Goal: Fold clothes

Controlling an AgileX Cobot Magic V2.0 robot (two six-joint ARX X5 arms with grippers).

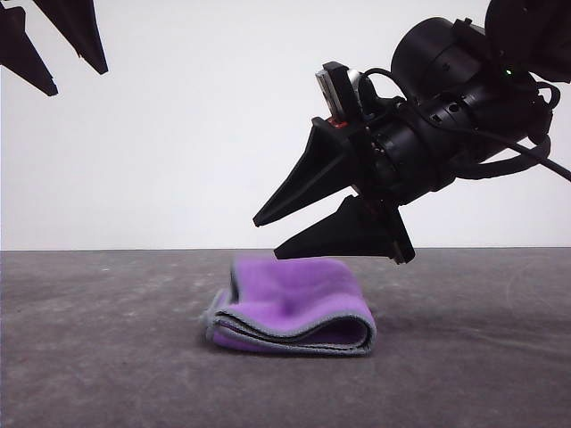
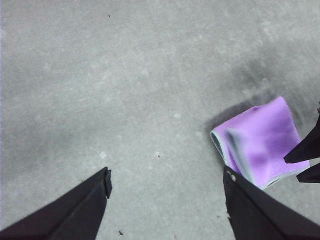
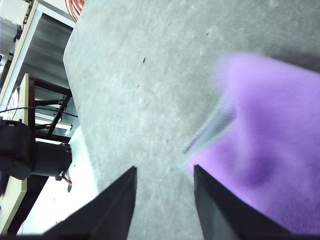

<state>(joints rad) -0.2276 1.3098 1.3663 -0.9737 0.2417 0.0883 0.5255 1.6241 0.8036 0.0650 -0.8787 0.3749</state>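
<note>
the right gripper [image 1: 265, 236] hangs just above the cloth [image 1: 294, 308], its two black fingers parted with a clear gap between them and nothing held. the tips point toward the robot's left and slightly down, and they sit over the cloth's upper surface near its left half in the front view. whether the lower finger touches the fabric i cannot tell; a thin strip of background seems to show between them.

the cloth lies on the grey table [image 1: 107, 357], already doubled over, purple side out, with the grey stitched edging stacked in layers along its near edge and a rounded fold at its right end. its long axis runs side to side across the front view, roughly in line with the right gripper's fingers. in the right wrist view the cloth [image 3: 270, 150] lies off to the right of the gap between the fingers and is blurred.

the left gripper [image 1: 76, 80] is high up and well apart from the cloth, with its fingers spread wide and empty. in the left wrist view the cloth [image 2: 260, 140] lies off to one side of them.

so the right arm is much the nearer. any further fold or press looks like its job, and it would need only a short drop onto the cloth beneath it.
</note>
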